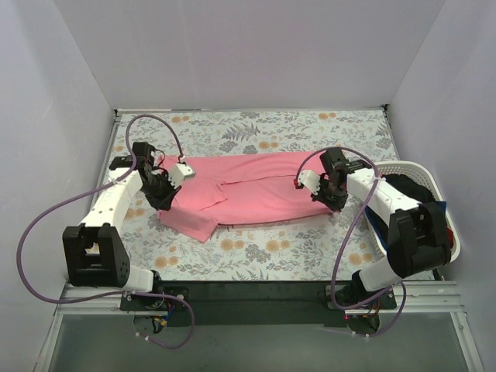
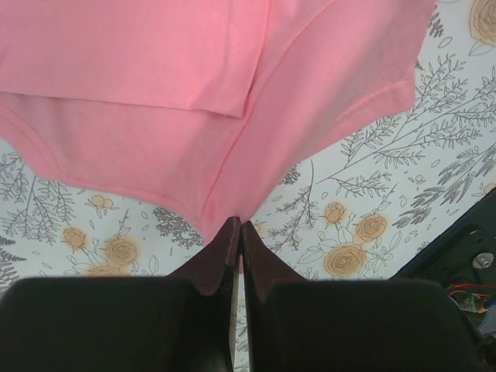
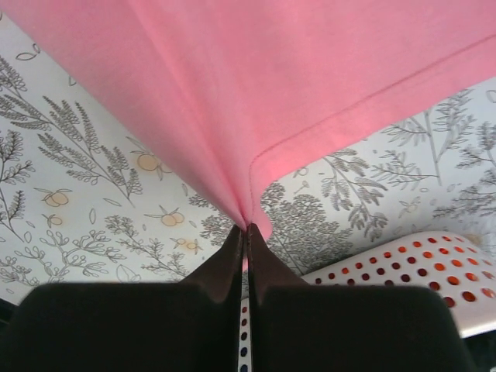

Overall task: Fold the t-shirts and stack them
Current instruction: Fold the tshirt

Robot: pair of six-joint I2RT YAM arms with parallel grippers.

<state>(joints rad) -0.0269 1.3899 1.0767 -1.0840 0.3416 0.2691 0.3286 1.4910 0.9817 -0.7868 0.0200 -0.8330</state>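
Observation:
A salmon-pink t-shirt (image 1: 248, 190) lies stretched across the middle of the floral tablecloth (image 1: 256, 248), folded lengthwise, with a sleeve hanging out at the lower left. My left gripper (image 1: 165, 190) is shut on its left end; in the left wrist view the pink cloth (image 2: 194, 116) runs into the pinched fingertips of the left gripper (image 2: 237, 225). My right gripper (image 1: 329, 190) is shut on its right end; in the right wrist view the cloth (image 3: 294, 85) gathers into the tips of the right gripper (image 3: 246, 227) and is lifted off the tablecloth. Dark shirts (image 1: 407, 190) lie in the basket.
A white perforated laundry basket (image 1: 449, 232) stands at the right edge of the table, close beside my right arm; its rim shows in the right wrist view (image 3: 403, 267). White walls enclose the table on three sides.

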